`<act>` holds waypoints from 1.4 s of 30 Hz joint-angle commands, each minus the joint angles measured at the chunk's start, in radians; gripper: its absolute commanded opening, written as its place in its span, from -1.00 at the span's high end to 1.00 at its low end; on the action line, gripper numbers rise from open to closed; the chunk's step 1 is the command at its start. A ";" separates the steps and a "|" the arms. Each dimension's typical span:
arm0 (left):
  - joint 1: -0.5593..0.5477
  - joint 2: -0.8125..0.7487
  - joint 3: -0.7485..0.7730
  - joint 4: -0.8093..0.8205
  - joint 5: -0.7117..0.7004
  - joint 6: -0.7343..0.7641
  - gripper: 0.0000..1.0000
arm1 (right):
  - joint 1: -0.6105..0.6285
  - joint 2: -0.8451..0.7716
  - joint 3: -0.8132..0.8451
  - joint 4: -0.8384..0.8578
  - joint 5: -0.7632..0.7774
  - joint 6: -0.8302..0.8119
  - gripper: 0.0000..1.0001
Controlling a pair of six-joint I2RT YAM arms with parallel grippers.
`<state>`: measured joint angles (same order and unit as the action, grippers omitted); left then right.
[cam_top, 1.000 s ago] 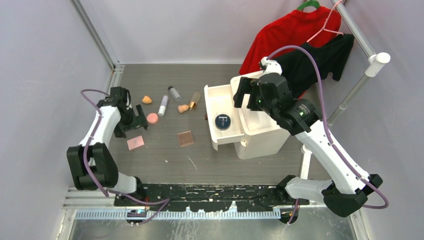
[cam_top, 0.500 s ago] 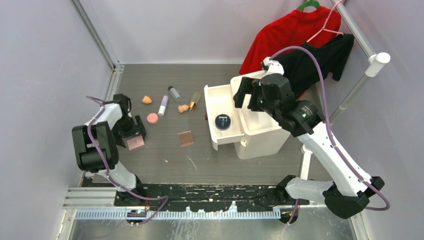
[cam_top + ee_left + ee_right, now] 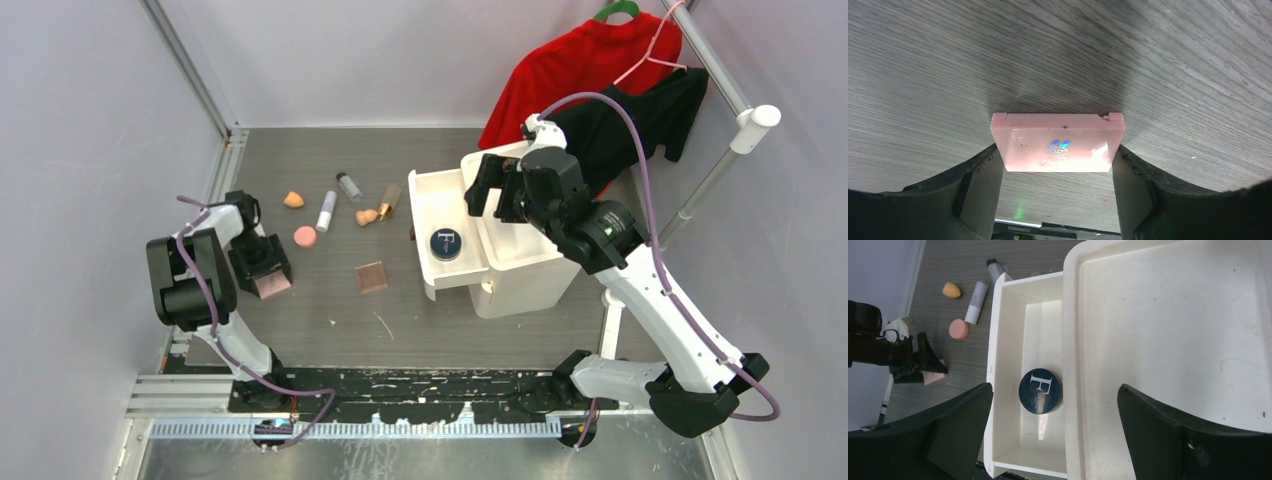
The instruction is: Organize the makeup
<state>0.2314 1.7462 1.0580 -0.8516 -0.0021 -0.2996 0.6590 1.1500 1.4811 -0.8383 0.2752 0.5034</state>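
Far left on the grey wood-grain tabletop [image 3: 923,75], the left gripper [image 3: 1057,152] straddles a flat pink rectangular plastic case [image 3: 1057,142]. Its fingers [image 3: 983,185] sit right at the case's two short edges; whether they already press I cannot tell. The case looks stiff, light and glossy, so likely slippery. Being thin, it wants a low, level pinch across those short edges, clear of the hinge notches on the far side.

Rightward lie a teardrop orange sponge [image 3: 293,199], a round pink sponge [image 3: 305,236], a white tube [image 3: 327,211], a clear vial [image 3: 349,186], a square brown palette [image 3: 371,277] and a gold-brown bottle [image 3: 388,201]. They are loose, some close together.

Beyond them, a round navy compact [image 3: 1040,391] rests in the open white plastic drawer [image 3: 1004,370]. Above it the right gripper [image 3: 1055,386] hangs spread wide, holding nothing.
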 commanded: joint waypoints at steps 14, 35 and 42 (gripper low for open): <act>-0.094 -0.276 0.130 -0.049 0.102 -0.014 0.08 | 0.003 -0.018 0.025 0.026 0.030 0.000 -1.00; -0.922 -0.025 0.965 -0.146 0.043 -0.080 0.11 | 0.001 -0.084 0.098 -0.018 0.269 0.060 -1.00; -0.976 0.068 1.017 -0.122 0.074 -0.044 0.10 | 0.002 -0.081 0.131 -0.089 0.308 0.076 -1.00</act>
<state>-0.7258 1.8191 2.0068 -0.9947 0.0467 -0.3805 0.6590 1.0714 1.5631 -0.9020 0.5289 0.5541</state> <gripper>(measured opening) 0.706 0.999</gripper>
